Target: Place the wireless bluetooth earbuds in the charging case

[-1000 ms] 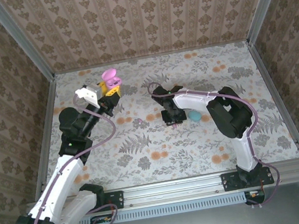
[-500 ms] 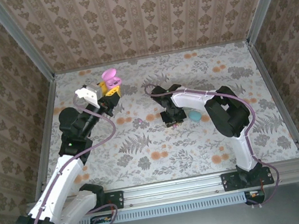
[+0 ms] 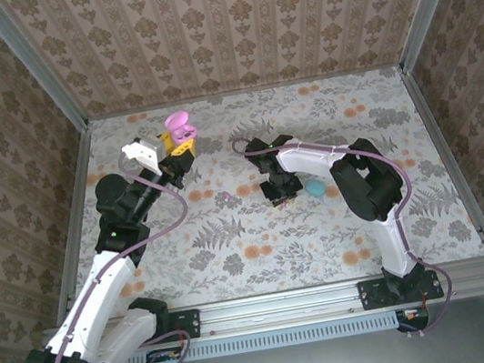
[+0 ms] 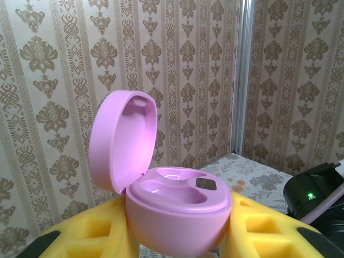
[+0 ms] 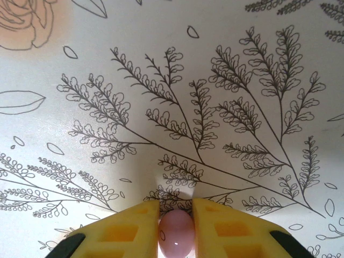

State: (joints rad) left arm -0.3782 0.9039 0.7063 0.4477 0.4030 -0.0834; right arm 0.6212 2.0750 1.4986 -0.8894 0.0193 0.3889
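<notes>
One pink earbud [image 5: 176, 240] sits in right end effector [image 5: 176, 208], open table [image 5: 242, 64] ahead.

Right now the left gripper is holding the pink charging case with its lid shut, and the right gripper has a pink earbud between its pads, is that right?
Not quite: the lid stands open, tipped back, in the left wrist view. The left gripper does hold the pink charging case, and the right gripper has the pink earbud between its pads.
</notes>
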